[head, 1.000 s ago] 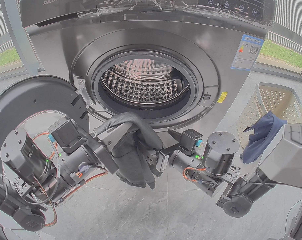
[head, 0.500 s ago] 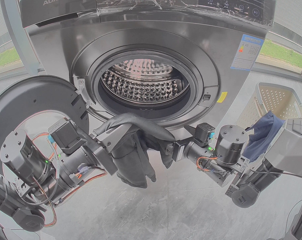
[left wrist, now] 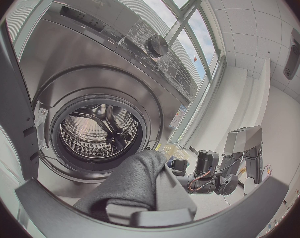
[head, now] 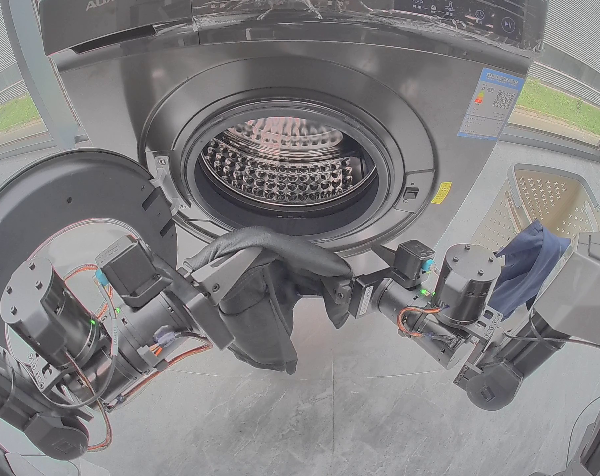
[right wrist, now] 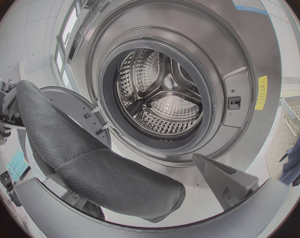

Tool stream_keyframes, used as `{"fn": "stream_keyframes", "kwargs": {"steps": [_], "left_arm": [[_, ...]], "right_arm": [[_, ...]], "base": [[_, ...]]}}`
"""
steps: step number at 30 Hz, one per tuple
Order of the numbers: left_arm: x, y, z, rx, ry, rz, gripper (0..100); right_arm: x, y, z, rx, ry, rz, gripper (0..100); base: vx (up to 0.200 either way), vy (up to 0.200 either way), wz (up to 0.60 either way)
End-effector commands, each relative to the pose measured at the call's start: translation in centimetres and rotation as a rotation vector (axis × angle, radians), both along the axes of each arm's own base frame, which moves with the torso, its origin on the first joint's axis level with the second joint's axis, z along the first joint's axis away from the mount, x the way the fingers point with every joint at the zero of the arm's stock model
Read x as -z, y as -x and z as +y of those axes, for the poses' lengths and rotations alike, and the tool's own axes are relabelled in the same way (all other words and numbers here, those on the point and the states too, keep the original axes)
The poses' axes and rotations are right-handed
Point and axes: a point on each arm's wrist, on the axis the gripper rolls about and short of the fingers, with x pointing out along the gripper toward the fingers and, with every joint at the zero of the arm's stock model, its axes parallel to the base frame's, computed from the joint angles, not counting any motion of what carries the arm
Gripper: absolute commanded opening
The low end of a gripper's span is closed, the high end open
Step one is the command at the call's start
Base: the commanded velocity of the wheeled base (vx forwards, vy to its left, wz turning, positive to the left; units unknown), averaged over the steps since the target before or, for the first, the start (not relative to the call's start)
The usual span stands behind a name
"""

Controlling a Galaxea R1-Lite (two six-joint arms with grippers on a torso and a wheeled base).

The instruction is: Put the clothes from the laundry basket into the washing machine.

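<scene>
Head view: dark garment (head: 263,312) spans from left jaws, gripping it, to right jaws, state unclear.

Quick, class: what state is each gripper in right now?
Left gripper: closed on the dark garment.
Right gripper: fingers open, garment draped over one.

**Materials and finishes at the washer front**

The washing machine (head: 115,107) has a smooth, satin grey casing, with crinkled glossy film (head: 313,1) over its panel. The drum (head: 287,166) is polished, dimpled metal. The dark grey garment (head: 267,312) is matt, finely pitted knit cloth and the blue garment (head: 521,269) is smooth matt cloth. The laundry basket (head: 551,199) is cream perforated plastic. The floor (head: 326,418) is glossy, stone-look tile.
</scene>
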Motion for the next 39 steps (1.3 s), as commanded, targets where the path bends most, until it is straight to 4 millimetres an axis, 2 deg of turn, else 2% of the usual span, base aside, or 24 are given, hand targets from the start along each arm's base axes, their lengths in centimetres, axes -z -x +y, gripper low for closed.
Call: {"fn": "stream_keyframes", "kwargs": {"steps": [1, 18, 31, 39], "left_arm": [[0.1, 0.0, 0.0, 0.000, -0.002, 0.002, 0], [0.1, 0.0, 0.0, 0.000, -0.003, 0.003, 0], [0.1, -0.1, 0.0, -0.003, -0.004, 0.002, 0], [0.1, -0.1, 0.1, -0.007, -0.004, 0.004, 0]], "right_arm": [[0.1, 0.1, 0.2, -0.005, 0.001, 0.001, 100], [0.1, 0.7, 0.8, -0.028, -0.004, -0.002, 100], [3.4, 1.9, 3.0, -0.096, 0.029, 0.034, 100], [2.8, 2.5, 3.9, -0.127, 0.009, 0.012, 100]], "base": [[0.000, 0.000, 0.00], [0.000, 0.000, 0.00], [0.000, 0.000, 0.00], [0.000, 0.000, 0.00]]}}
